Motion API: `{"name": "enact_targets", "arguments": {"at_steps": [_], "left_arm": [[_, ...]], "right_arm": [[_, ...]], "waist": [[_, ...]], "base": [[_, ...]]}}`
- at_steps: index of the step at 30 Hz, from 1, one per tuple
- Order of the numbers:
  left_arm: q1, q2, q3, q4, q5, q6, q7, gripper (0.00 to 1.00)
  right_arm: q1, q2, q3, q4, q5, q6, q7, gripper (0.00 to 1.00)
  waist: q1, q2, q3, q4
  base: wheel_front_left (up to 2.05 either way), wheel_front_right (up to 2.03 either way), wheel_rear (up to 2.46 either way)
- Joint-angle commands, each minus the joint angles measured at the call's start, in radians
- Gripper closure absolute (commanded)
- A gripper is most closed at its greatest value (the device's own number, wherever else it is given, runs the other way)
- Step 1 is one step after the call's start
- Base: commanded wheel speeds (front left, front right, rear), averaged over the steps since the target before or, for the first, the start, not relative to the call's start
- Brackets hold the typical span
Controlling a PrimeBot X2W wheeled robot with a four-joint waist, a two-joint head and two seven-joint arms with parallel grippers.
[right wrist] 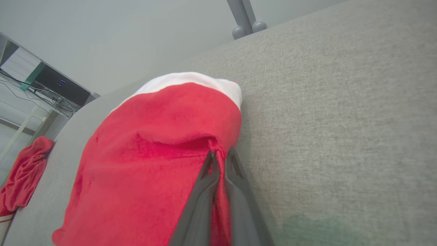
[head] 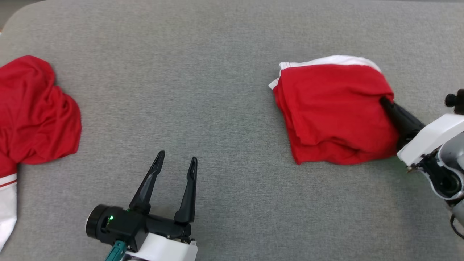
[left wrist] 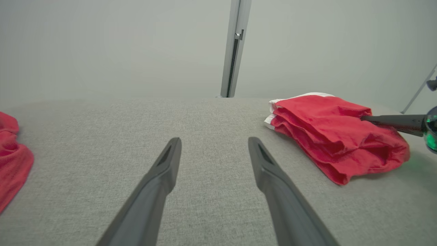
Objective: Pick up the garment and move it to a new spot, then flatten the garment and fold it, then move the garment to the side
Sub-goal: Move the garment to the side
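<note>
Clamping our right pincer [right wrist: 220,154] on an edge of the folded red garment [head: 333,112], which lies at the right of the grey worktop [head: 203,72]; our left pincer [head: 177,156] hovers, fingers apart.

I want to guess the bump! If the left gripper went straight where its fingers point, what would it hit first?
Probably nothing, as far as the views show: the left gripper points across the grey surface. The folded red garment lies to its right, the other red cloth to its left.
</note>
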Motion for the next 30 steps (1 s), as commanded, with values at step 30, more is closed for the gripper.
{"name": "enact_targets", "arguments": {"at_steps": [30], "left_arm": [[-0.217,0.078,-0.021,-0.161,0.171,-0.134,0.002,0.0]], "right_arm": [[-0.433,-0.375,0.061,0.242,-0.309,-0.001,-0.251,1.0]], "waist": [[0.0,0.0,0.359,-0.195]], "base": [[0.0,0.0,0.0]]}}
